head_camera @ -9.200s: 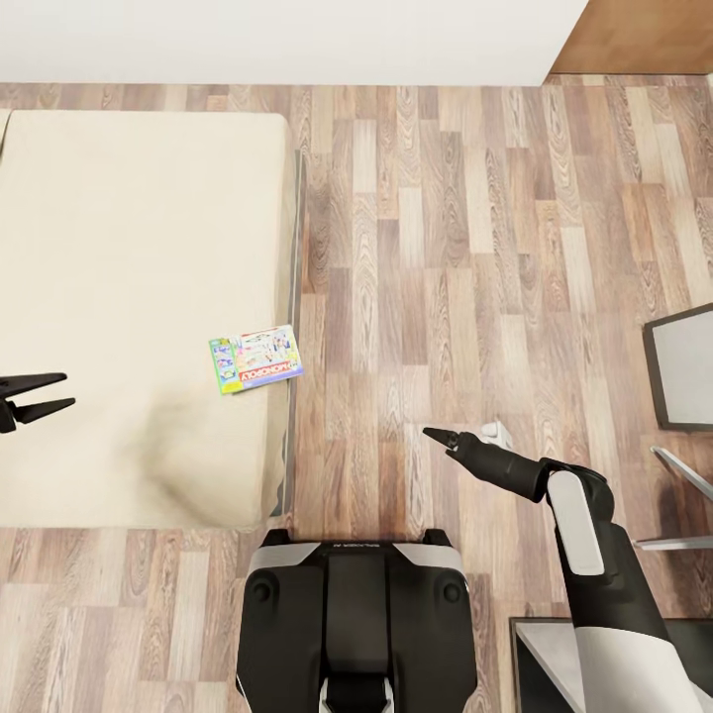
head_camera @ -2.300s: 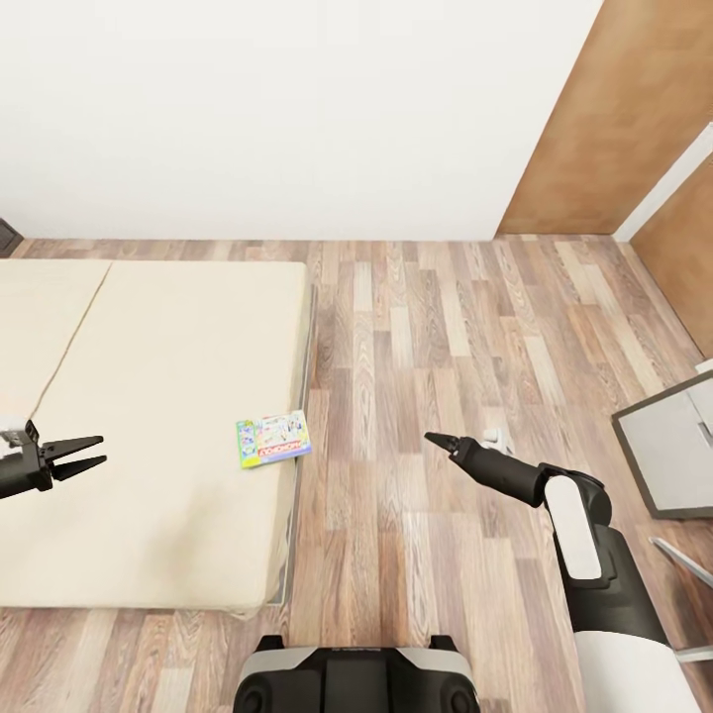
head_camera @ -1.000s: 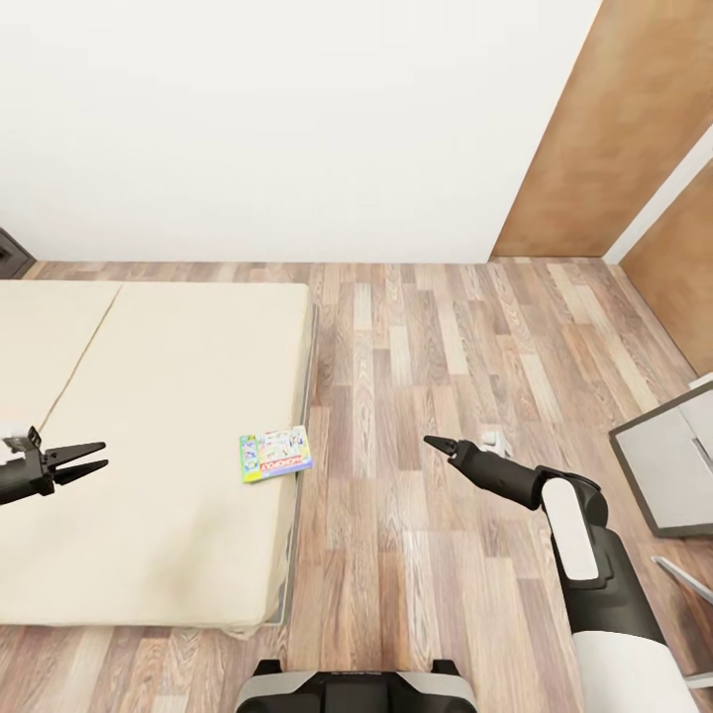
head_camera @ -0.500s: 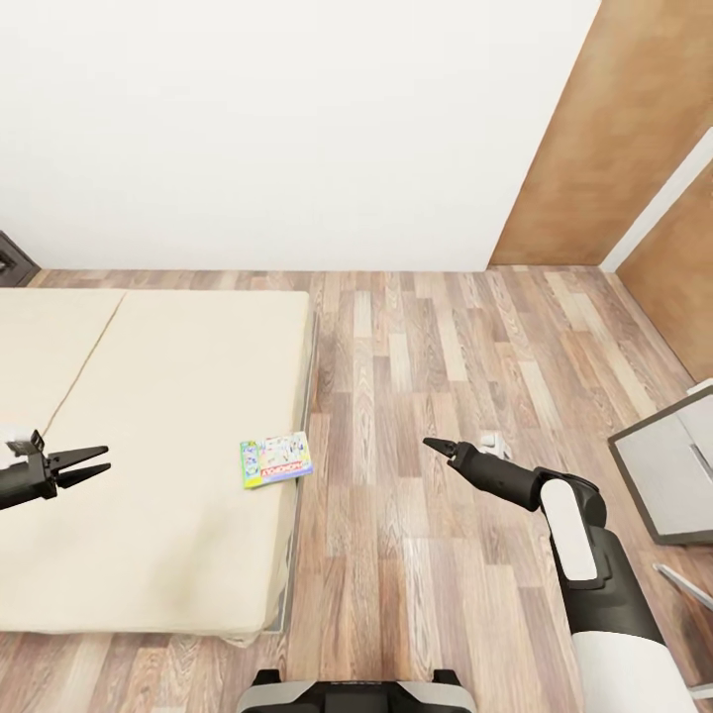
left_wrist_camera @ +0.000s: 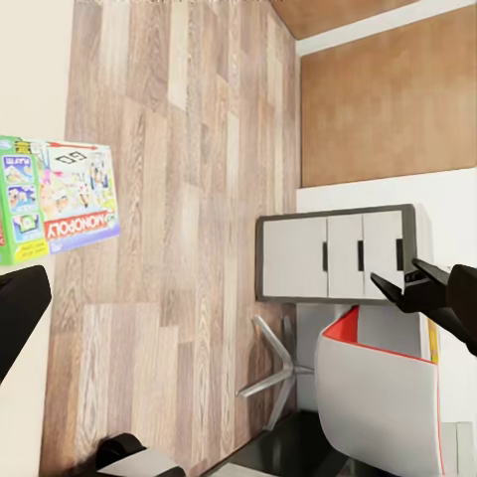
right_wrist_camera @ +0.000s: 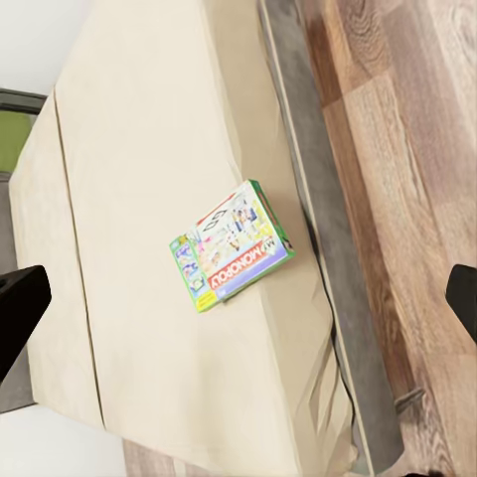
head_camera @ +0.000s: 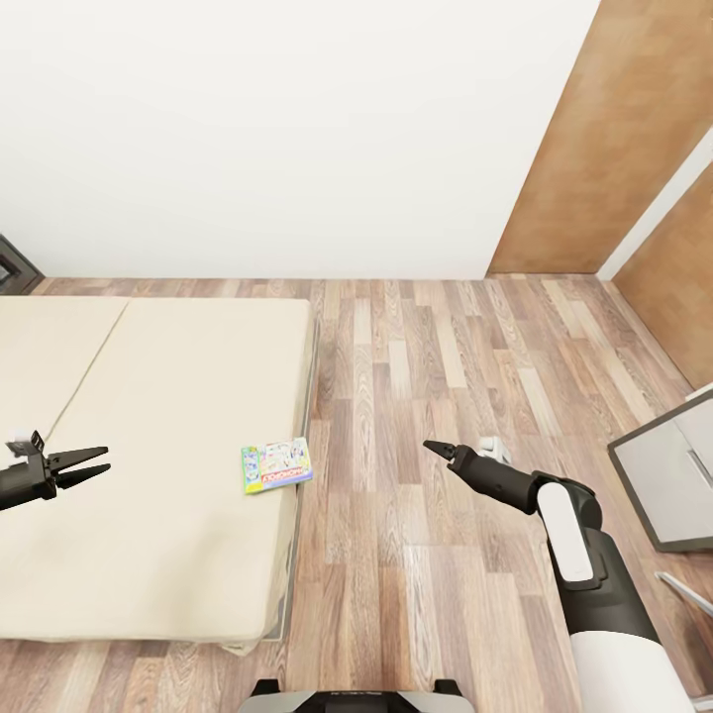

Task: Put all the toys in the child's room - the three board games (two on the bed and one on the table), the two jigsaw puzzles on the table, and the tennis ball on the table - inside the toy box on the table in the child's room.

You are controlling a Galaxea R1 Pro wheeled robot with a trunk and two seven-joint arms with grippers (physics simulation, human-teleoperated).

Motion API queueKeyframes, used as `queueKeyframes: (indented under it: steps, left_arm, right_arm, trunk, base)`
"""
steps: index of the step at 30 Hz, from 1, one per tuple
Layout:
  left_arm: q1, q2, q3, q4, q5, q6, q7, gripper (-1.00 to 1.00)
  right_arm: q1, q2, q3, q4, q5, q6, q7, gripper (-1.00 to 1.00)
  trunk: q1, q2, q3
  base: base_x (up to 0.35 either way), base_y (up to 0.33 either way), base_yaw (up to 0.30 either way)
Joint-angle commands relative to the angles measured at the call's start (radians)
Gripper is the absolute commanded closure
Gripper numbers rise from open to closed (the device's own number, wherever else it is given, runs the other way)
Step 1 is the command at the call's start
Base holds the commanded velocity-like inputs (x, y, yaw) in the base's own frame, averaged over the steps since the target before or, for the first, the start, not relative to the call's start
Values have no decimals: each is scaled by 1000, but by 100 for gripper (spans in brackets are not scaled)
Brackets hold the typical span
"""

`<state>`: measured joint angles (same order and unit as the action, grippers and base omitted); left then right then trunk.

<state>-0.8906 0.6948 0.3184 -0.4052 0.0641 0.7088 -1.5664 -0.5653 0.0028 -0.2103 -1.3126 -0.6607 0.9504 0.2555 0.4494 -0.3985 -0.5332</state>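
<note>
Board game (head_camera: pixel 276 464) first: one green-edged box lies flat on the bed (head_camera: pixel 149 396), close to the mattress's right edge and toward its near end, with nothing touching it. Your left gripper (head_camera: pixel 84 462) hangs over the mattress well to the left of that box, its two fingers parted a little and holding nothing. Your right gripper (head_camera: pixel 436 449) is out over the wood floor (head_camera: pixel 426 347), well apart from the bed; from the head view its fingers look drawn to a point, but the right wrist view shows dark tips at opposite sides of the picture, so I cannot tell how far it is open. It carries nothing either. Outward from there, a grey cabinet (head_camera: pixel 665 480) stands at the right edge of the floor. As for progress, you have this game left to pick up, and the pictures give no sign of the other toys or the box.
</note>
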Motion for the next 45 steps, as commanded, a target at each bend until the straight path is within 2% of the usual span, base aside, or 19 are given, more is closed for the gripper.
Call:
queueKeyframes:
  steps: [1,16,37,45]
  left_arm:
    - [-1,0,1,0,-2,11,-4,-100]
    - [-1,0,1,1,-3,10,-4,-100]
    - [10,-1,1,0,0,9,-4,-100]
    - [11,-1,1,0,0,9,-4,-100]
  right_arm:
    - [-1,0,-2,2,8,2,9,-100]
    - [-1,1,1,20,8,-10,8,-100]
    - [0,0,2,114,9,-68,11,-100]
    - [48,0,3,155,9,-102,11,-100]
  trunk:
    - [1,-2,0]
    - [1,-2,25]
    - [1,-2,59]
    - [1,-2,72]
  base:
    - [0,0,0]
    - [0,0,0]
    - [0,0,0]
    - [0,0,0]
